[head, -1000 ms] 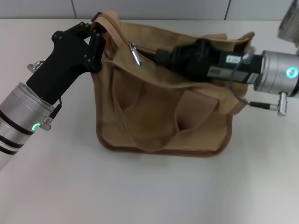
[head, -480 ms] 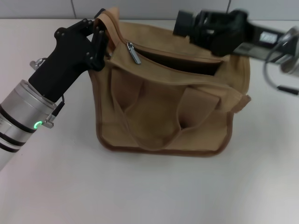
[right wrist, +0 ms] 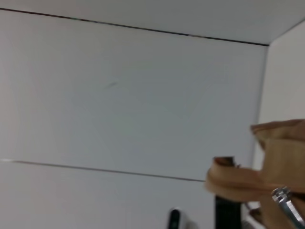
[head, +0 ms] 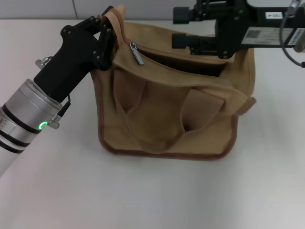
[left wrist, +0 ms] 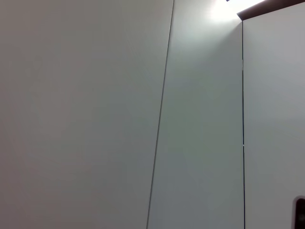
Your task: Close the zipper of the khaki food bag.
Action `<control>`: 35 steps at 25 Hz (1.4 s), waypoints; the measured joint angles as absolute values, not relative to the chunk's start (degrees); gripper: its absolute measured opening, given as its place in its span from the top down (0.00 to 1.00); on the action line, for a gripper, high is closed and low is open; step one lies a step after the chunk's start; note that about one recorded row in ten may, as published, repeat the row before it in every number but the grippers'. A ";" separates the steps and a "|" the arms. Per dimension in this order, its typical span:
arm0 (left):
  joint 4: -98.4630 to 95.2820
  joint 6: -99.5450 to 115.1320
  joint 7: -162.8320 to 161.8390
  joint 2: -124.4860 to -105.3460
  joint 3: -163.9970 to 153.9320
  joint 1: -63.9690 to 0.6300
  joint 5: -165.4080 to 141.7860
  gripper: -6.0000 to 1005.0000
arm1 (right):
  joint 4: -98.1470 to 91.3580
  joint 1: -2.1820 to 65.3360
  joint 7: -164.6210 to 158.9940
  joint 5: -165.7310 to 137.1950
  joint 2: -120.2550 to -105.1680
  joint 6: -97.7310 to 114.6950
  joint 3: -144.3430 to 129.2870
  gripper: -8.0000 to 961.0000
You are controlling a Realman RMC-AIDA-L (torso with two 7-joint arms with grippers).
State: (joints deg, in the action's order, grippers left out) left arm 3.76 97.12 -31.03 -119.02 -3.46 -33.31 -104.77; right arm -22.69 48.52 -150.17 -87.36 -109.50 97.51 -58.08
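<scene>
Left hand (head: 106, 36) clamped on the far-left corner of the khaki food bag (head: 167, 95), pinching the fabric by the handle. Bag sits mid-tabletop (head: 152, 191). Zipper (head: 181, 59) mostly undone, silver pull (head: 137, 53) at its left end. Right hand (head: 183, 28) hovers above the bag's far edge, fingers (head: 188, 14) spread, holding nothing.

The far end of the zipper (head: 183, 57) is hidden behind the right claw (head: 180, 27) above the khaki food bag (head: 167, 109). The left claw (head: 106, 29) pinches the bag's corner, its fingertip contact hidden by fabric. The right wrist view cuts the bag off at its edge.
</scene>
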 joint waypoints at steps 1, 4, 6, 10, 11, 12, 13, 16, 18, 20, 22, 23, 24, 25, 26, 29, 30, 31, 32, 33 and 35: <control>3.77 97.12 -31.03 -119.02 -3.50 -33.36 -104.78 0.97 | -22.69 48.52 -150.17 -87.36 -109.50 97.51 -58.08 0.46; 3.96 97.23 -31.03 -119.01 -3.70 -33.47 -104.83 0.97 | -22.78 49.27 -150.20 -89.11 -110.00 94.45 -58.25 0.46; 4.26 97.33 -31.03 -119.01 -3.76 -33.51 -104.87 0.97 | -22.95 49.62 -149.81 -89.93 -110.34 92.75 -58.27 0.46; 4.49 97.49 -31.03 -119.00 -3.76 -33.56 -104.93 0.97 | -23.03 50.48 -148.46 -90.34 -110.82 91.07 -58.73 0.46; 4.51 97.50 -31.03 -119.00 -3.75 -33.57 -104.94 0.97 | -23.09 50.70 -148.22 -90.40 -110.97 90.81 -59.07 0.46; 4.53 97.49 -31.07 -119.00 -3.75 -33.58 -104.95 0.97 | -23.19 50.85 -147.97 -90.57 -111.17 90.54 -59.53 0.46; 4.55 97.50 -31.18 -119.00 -3.76 -33.58 -104.95 0.97 | -23.28 51.21 -147.29 -91.45 -111.61 90.01 -60.15 0.46; 4.61 97.50 -31.46 -119.00 -3.65 -33.57 -104.95 0.97 | -23.35 51.88 -146.40 -92.67 -112.09 89.92 -60.35 0.46; 4.66 97.50 -31.50 -119.00 -3.55 -33.51 -104.95 0.97 | -23.40 52.24 -145.99 -92.74 -112.15 90.33 -60.35 0.46; 4.68 97.49 -31.54 -119.00 -3.53 -33.47 -104.95 0.97 | -23.41 52.31 -145.85 -92.74 -112.14 90.37 -60.35 0.46; 4.68 97.50 -31.56 -119.00 -3.56 -33.44 -104.94 0.97 | -23.43 52.34 -145.46 -92.76 -112.15 90.06 -60.35 0.46; 4.68 97.50 -31.56 -119.00 -3.58 -33.43 -104.94 0.97 | -23.44 52.36 -144.98 -92.78 -112.16 89.47 -60.33 0.46; 4.68 97.50 -31.56 -119.00 -3.58 -33.43 -104.94 0.97 | -23.44 52.36 -144.98 -92.78 -112.16 89.47 -60.33 0.46; 4.68 97.52 -31.56 -119.00 -3.59 -33.46 -104.94 0.97 | -23.45 52.39 -144.74 -92.79 -112.18 89.22 -60.33 0.46; 4.75 97.53 -31.56 -119.00 -3.60 -33.51 -104.94 0.97 | -23.46 52.46 -144.56 -92.94 -112.21 89.03 -60.32 0.46; 5.12 97.55 -31.56 -118.96 -3.52 -33.56 -104.94 0.97 | -23.47 52.76 -144.02 -93.56 -112.34 88.43 -60.30 0.46; 5.16 97.55 -31.56 -118.94 -3.46 -33.57 -104.94 0.97 | -23.47 52.89 -143.80 -93.83 -112.41 88.21 -60.30 0.46; 5.17 97.55 -31.56 -118.94 -3.45 -33.58 -104.94 0.97 | -23.47 52.98 -143.62 -94.03 -112.49 87.97 -60.29 0.46; 5.17 97.55 -31.56 -118.93 -3.43 -33.59 -104.94 0.97 | -23.47 53.07 -143.44 -94.26 -112.60 87.71 -60.29 0.46; 5.18 97.54 -31.56 -118.93 -3.42 -33.62 -104.94 0.97 | -23.47 53.29 -143.14 -94.88 -112.87 87.14 -60.29 0.46; 5.18 97.43 -31.56 -118.92 -3.42 -33.71 -104.94 0.97 | -23.47 53.40 -143.06 -95.19 -112.97 86.89 -60.29 0.46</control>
